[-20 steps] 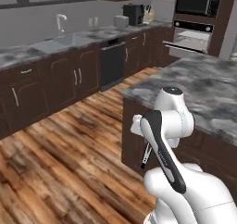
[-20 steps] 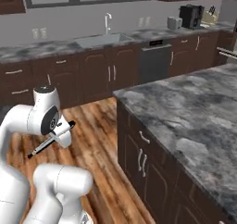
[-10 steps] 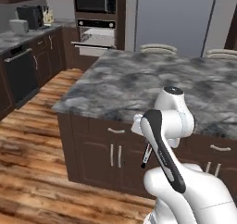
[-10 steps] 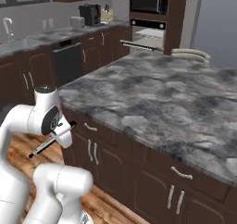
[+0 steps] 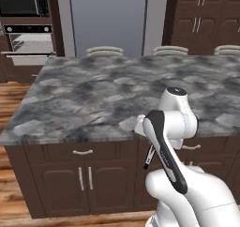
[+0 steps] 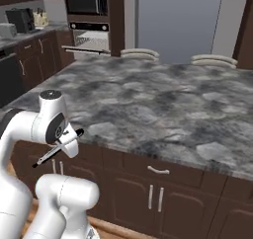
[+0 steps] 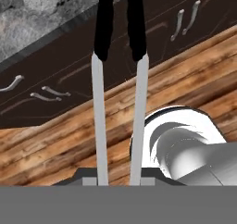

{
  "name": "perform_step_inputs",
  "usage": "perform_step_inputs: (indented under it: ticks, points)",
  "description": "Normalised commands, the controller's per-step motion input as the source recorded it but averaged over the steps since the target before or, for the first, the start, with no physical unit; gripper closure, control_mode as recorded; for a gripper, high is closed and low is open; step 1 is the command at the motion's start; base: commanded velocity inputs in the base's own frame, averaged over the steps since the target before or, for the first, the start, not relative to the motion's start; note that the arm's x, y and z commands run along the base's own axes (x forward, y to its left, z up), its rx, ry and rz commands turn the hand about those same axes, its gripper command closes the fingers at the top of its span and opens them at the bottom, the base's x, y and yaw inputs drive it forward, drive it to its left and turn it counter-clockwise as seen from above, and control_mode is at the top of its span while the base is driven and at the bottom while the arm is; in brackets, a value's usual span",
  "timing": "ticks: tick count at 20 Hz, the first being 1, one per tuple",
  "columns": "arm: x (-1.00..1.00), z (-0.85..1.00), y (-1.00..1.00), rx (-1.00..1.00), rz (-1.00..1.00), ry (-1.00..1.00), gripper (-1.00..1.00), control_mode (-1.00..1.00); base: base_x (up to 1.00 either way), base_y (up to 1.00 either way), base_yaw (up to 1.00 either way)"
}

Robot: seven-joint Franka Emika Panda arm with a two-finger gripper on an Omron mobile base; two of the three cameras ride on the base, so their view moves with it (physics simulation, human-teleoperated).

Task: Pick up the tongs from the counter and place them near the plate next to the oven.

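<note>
1. Low beside the robot's own body, in front of the dark cabinet fronts, the gripper (image 6: 69,141) is clenched on the tongs (image 6: 57,149), which it carries in the air.
2. In the right base view the tongs slant down and to the left from the gripper, one dark tip up beside the wrist and the other end lower, over the cabinet doors.
3. In the left base view the tongs (image 5: 149,156) show as a thin stick hanging below the wrist, against the brown cabinet front under the tabletop's edge.
4. In the hand view the tongs (image 7: 119,102) run up the middle as two pale metal arms ending in black tips; the arms are near each other but not touching along the length seen.
5. Behind the tips in the hand view lie cabinet drawers with metal handles, and wooden floor (image 7: 55,144) beneath.
6. The tabletop (image 5: 112,92) is a grey marbled island just ahead of the arm in both base views; the tongs are off it, held below its edge.
7. The oven (image 6: 89,33) stands left of centre in the right base view, well apart from the tongs, with black glass and silver trim.
8. A tall grey refrigerator (image 5: 108,19) stands behind the island.
</note>
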Motion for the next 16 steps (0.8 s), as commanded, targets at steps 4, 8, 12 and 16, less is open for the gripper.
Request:
perform_step_inputs:
  ticks: [4, 8, 12, 16]
  points:
    - [0.0, 0.0, 0.0, 0.0, 0.0, 0.0, 1.0, 1.0, 0.42, 0.53, -0.04]
    - [0.0, 0.0, 0.0, 0.0, 0.0, 0.0, 1.0, 1.0, 0.28, 0.82, 0.0]
    - [0.0, 0.0, 0.0, 0.0, 0.0, 0.0, 1.0, 1.0, 0.21, 0.94, 0.0]
    - [0.0, 0.0, 0.0, 0.0, 0.0, 0.0, 1.0, 1.0, 0.22, 0.94, 0.0]
